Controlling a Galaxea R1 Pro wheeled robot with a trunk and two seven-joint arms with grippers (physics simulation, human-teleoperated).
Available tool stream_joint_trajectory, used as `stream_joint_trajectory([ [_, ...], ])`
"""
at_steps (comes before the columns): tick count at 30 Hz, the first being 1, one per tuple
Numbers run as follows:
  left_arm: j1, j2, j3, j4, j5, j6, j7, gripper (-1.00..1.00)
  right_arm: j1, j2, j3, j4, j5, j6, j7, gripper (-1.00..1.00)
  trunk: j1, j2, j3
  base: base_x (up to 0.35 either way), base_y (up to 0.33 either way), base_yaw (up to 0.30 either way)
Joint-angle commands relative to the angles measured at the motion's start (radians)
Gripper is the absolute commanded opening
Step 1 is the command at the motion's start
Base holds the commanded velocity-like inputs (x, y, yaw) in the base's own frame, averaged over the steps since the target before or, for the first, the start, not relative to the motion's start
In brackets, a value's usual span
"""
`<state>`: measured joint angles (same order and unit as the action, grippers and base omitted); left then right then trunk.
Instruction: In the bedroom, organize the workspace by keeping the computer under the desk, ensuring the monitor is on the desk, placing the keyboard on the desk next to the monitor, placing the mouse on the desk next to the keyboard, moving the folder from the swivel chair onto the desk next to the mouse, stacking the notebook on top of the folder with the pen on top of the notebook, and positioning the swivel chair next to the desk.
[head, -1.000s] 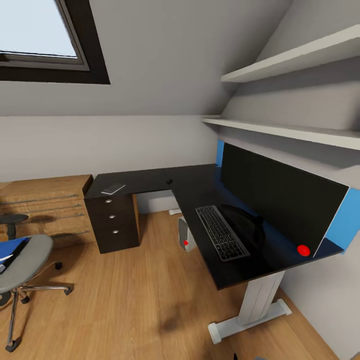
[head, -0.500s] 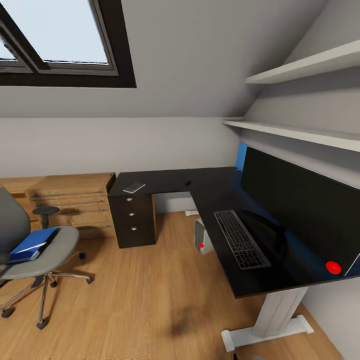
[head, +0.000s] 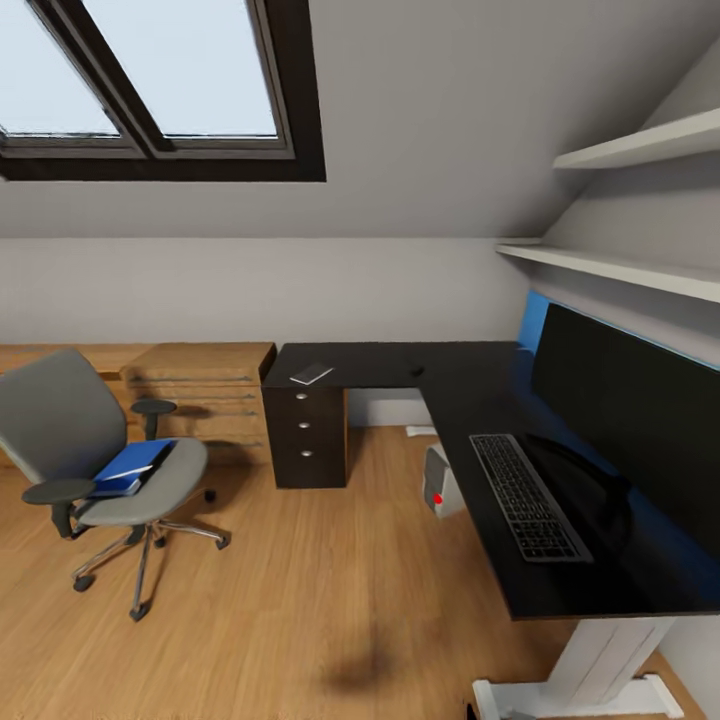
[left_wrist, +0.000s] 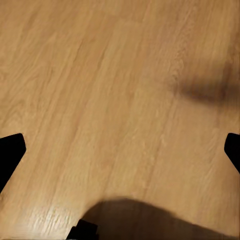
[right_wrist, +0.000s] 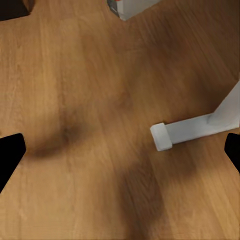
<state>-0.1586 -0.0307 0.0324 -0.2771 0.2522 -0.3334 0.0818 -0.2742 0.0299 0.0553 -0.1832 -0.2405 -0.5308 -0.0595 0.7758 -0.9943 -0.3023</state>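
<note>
Already both grippers, left gripper (left_wrist: 120, 150) and right gripper (right_wrist: 120, 150), hang splayed wide over bare floor; the folder (head: 132, 465) lies fully on the swivel chair's seat.

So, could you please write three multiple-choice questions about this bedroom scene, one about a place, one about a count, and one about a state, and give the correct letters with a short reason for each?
1. Where does the folder lie?
A. on the seat of the swivel chair
B. on the desk
C. on the floor

2. How many knobs show on the black drawer unit?
A. one
B. three
C. five

3. How is the keyboard placed?
A. propped against the wall
B. hanging over the desk edge
C. flat on the desk in front of the monitor

Answers:
1 A: the blue folder rests on the grey seat, between the armrests.
2 B: three round silver knobs stand one above another on its front.
3 C: it lies flat on the black top, beside the monitor's round base.
</note>
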Motion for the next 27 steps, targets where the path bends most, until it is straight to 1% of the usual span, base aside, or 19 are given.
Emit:
stream_joint_trajectory([
  [1, -0.001, 0.002, 0.003, 0.020, -0.002, -0.034, 0.001, 1.00, 0.000, 0.001, 0.007, 0.001, -0.002, -0.018, -0.009, 1.00, -0.004, 0.006, 0.002, 0.000, 0.000, 0.281],
  [3, -0.001, 0.003, 0.003, 0.032, -0.002, -0.060, 0.001, 1.00, 0.000, 0.003, 0.008, 0.002, -0.002, -0.029, -0.013, 1.00, -0.012, 0.020, 0.008, 0.000, 0.000, 0.281],
  [5, -0.001, 0.005, 0.003, 0.044, -0.002, -0.089, 0.001, 1.00, 0.000, 0.019, 0.009, 0.004, -0.001, -0.042, -0.020, 1.00, -0.019, 0.034, 0.015, 0.000, 0.000, 0.281],
  [7, -0.001, 0.005, 0.003, 0.047, -0.002, -0.097, 0.001, 1.00, 0.000, 0.028, 0.009, 0.005, 0.002, -0.044, -0.023, 1.00, -0.027, 0.048, 0.021, 0.000, 0.000, 0.281],
  [8, -0.001, 0.005, 0.003, 0.050, -0.002, -0.103, 0.001, 1.00, 0.000, 0.035, 0.009, 0.012, 0.014, -0.047, -0.032, 1.00, -0.031, 0.055, 0.024, 0.000, 0.000, 0.281],
  [9, -0.001, 0.005, 0.003, 0.051, -0.003, -0.106, 0.001, 1.00, 0.000, 0.037, 0.008, 0.024, 0.025, -0.049, -0.041, 1.00, -0.035, 0.062, 0.027, 0.000, 0.000, 0.281],
  [11, -0.001, 0.005, 0.002, 0.052, -0.003, -0.108, 0.001, 1.00, 0.000, 0.034, 0.006, 0.049, 0.047, -0.052, -0.056, 1.00, -0.042, 0.076, 0.034, 0.000, 0.000, 0.279],
  [13, -0.001, 0.005, 0.002, 0.053, -0.003, -0.109, 0.001, 1.00, 0.000, 0.027, 0.005, 0.056, 0.054, -0.053, -0.059, 1.00, -0.050, 0.090, 0.041, 0.000, 0.000, 0.268],
  [14, -0.001, 0.005, 0.002, 0.053, -0.004, -0.109, 0.001, 1.00, 0.000, 0.020, 0.004, 0.063, 0.058, -0.057, -0.062, 1.00, -0.054, 0.097, 0.045, 0.000, 0.000, 0.255],
  [16, -0.001, 0.005, 0.001, 0.054, -0.004, -0.109, 0.001, 1.00, 0.000, 0.011, 0.004, 0.069, 0.062, -0.067, -0.064, 1.00, -0.054, 0.097, 0.046, 0.000, 0.000, 0.248],
  [17, -0.001, 0.005, 0.001, 0.054, -0.004, -0.110, 0.001, 1.00, 0.000, 0.003, 0.003, 0.080, 0.063, -0.085, -0.065, 1.00, -0.054, 0.097, 0.047, 0.000, 0.000, 0.234],
  [19, -0.001, 0.005, 0.001, 0.054, -0.004, -0.110, 0.001, 1.00, 0.000, -0.003, 0.002, 0.095, 0.064, -0.113, -0.065, 1.00, -0.054, 0.097, 0.049, 0.000, 0.000, 0.227],
  [20, -0.001, 0.005, 0.001, 0.054, -0.004, -0.110, 0.001, 1.00, 0.000, -0.007, 0.002, 0.112, 0.065, -0.139, -0.066, 1.00, -0.054, 0.097, 0.050, 0.000, 0.000, 0.216],
  [23, -0.001, 0.005, 0.001, 0.055, -0.004, -0.110, 0.001, 1.00, 0.000, -0.010, 0.002, 0.138, 0.065, -0.171, -0.066, 1.00, -0.054, 0.097, 0.054, 0.000, 0.000, 0.170],
  [27, -0.001, 0.005, 0.001, 0.055, -0.004, -0.110, 0.001, 1.00, 0.000, -0.009, 0.003, 0.150, 0.067, -0.188, -0.066, 1.00, -0.054, 0.097, 0.060, 0.002, 0.000, 0.058],
])
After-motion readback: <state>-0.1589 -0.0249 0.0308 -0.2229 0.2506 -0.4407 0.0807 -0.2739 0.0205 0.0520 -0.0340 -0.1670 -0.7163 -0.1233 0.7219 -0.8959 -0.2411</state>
